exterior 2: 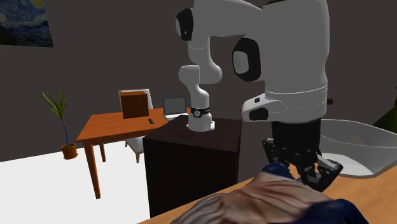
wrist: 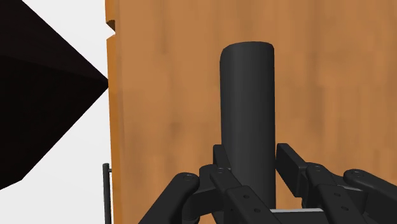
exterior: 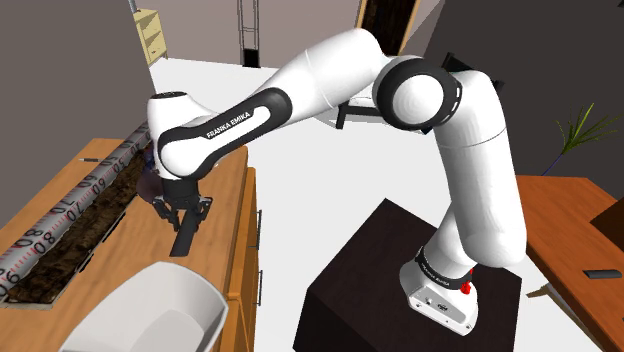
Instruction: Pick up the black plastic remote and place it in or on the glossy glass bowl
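1. Shoulder view: left of centre, the black two-finger gripper (exterior: 180, 212) is closed around one end of the slim, black, bar-shaped remote (exterior: 187, 238). The remote hangs below it over the orange-brown wooden cabinet top (exterior: 225, 218). The pale grey, smooth, deep-walled bowl (exterior: 150, 305) sits in the lower left corner. My worry is the grip: held so near its end, the remote could pivot or slide out during the carry.
2. Second exterior view: the gripper (exterior 2: 299, 167) is at lower right, near the bowl (exterior 2: 359, 145), whose thin rim flares outward. A wrinkled brown-and-blue lump (exterior 2: 267, 198) lies in the foreground. I judge that a low approach could knock the remote's free end against that rim and shove or tip the bowl.
3. Wrist view: the fingers (wrist: 221, 172) clasp the remote (wrist: 248, 108) between them. It looks smooth, matte dark grey and round-ended, so I expect little friction. Vertical wood grain runs beneath it.
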Robot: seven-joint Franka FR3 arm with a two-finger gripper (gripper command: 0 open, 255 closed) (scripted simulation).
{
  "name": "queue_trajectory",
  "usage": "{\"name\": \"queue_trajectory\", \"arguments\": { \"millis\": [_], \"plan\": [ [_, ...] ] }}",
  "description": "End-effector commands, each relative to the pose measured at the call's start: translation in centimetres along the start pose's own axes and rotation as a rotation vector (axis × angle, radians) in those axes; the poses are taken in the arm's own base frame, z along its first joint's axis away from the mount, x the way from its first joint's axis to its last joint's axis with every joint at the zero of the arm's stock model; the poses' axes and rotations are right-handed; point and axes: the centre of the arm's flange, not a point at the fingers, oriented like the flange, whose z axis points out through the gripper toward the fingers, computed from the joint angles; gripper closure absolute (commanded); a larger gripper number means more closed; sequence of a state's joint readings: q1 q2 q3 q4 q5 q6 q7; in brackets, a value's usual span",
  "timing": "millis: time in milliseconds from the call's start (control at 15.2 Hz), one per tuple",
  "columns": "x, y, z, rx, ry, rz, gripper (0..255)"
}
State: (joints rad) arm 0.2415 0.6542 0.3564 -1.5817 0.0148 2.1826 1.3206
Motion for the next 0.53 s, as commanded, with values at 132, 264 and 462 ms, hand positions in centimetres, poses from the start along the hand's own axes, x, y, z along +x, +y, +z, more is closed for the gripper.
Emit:
{"name": "queue_trajectory", "arguments": {
  "millis": [132, 264, 462],
  "plan": [
    [-0.5, 0.0, -2.1, 0.0, 0.0, 0.0, 255],
    [-0.8, 0.0, -3.1, 0.0, 0.0, 0.0, 255],
    [-1.1, -0.1, -4.7, 0.0, 0.0, 0.0, 255]
  ]
}}
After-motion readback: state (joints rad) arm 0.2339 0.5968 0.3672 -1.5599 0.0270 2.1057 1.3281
